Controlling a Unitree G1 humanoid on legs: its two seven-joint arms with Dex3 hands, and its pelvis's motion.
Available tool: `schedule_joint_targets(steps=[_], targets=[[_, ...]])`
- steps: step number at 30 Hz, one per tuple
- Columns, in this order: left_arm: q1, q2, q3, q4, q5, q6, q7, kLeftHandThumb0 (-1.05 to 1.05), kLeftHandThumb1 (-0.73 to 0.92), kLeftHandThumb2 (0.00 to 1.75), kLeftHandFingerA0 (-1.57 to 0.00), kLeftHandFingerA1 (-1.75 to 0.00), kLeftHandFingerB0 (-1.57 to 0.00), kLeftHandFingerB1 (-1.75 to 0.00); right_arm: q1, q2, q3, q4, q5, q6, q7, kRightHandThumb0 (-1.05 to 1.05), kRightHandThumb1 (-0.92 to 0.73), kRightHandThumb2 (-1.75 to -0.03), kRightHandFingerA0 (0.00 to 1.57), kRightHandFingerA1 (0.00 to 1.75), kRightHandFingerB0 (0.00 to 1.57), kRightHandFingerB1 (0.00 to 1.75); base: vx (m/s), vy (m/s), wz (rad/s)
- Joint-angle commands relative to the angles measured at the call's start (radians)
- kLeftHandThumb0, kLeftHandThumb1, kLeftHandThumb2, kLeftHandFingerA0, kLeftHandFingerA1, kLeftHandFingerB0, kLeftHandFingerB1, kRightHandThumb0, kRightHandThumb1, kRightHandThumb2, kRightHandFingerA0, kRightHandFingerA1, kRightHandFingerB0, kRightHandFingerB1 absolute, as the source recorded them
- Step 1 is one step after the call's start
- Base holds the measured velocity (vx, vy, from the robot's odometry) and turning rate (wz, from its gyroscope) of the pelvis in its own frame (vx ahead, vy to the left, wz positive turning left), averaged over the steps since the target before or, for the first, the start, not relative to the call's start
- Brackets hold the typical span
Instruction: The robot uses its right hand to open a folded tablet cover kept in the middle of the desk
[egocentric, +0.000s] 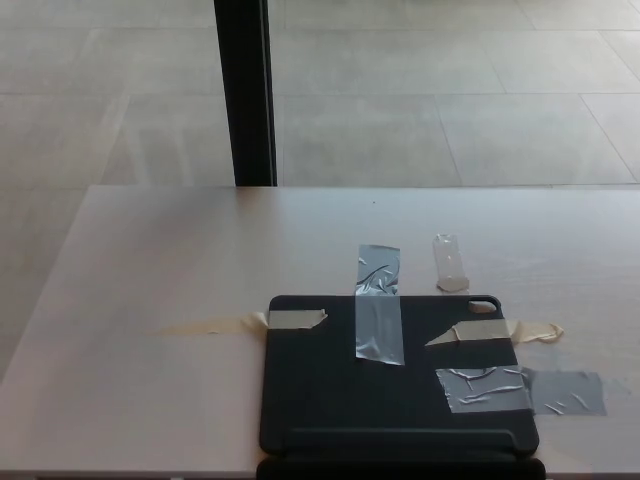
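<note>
A dark, folded tablet cover (390, 385) lies flat on the pale wooden desk (180, 300), near the desk's front edge and a little right of centre. Grey tape strips (378, 315) and beige tape strips (296, 319) hold it down at its top edge and right side. Its spine fold runs along the near edge. Neither of my hands shows in the head view.
A small clear piece of tape (449, 262) sticks to the desk just beyond the cover. A black vertical post (246, 90) stands behind the desk's far edge. Tiled floor (450, 90) lies beyond. The desk's left edge slants inward at the left.
</note>
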Motion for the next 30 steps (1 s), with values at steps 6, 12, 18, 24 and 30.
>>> schedule_joint_targets(steps=[6,12,18,24,30], targets=[[0.054,0.008,-0.003,0.021,-0.001,-0.029,-0.001,-0.7,0.61,1.08,-0.8,-0.81,-0.66,-0.74,-0.188,-0.14,-0.748,0.981,0.436,-0.228,-0.453,-0.86,-0.92,-0.67,0.8,0.7,0.57,0.5,0.0,0.0,0.0],[0.051,0.008,0.018,0.016,-0.024,-0.016,0.002,-0.72,0.8,0.63,-0.81,-0.77,-0.69,-0.69,-0.236,-0.147,-0.764,1.175,0.44,-0.29,-0.554,-0.85,-0.92,-0.67,0.7,0.67,0.61,0.52,0.0,0.0,0.0],[0.051,0.008,0.019,0.016,-0.025,-0.018,-0.003,-0.73,0.79,0.63,-0.8,-0.77,-0.68,-0.69,-0.194,-0.125,-0.747,1.239,0.411,-0.24,-0.58,-0.89,-0.9,-0.66,0.66,0.88,0.67,0.67,0.0,0.0,0.0],[0.037,0.013,0.022,0.02,-0.03,0.002,0.001,-0.74,0.79,0.63,-0.79,-0.78,-0.65,-0.68,-0.176,-0.111,-0.69,1.295,0.352,-0.227,-0.577,-0.93,-0.92,-0.68,0.74,0.99,0.78,0.87,0.0,0.0,0.0],[0.048,0.012,-0.007,0.03,-0.008,0.027,-0.058,-0.8,0.81,0.64,-0.78,-0.75,-0.6,-0.64,-0.204,-0.146,-0.702,1.371,0.391,-0.224,-0.454,-0.9,-0.92,-0.68,0.82,0.56,0.64,0.51,0.0,0.0,0.0]])
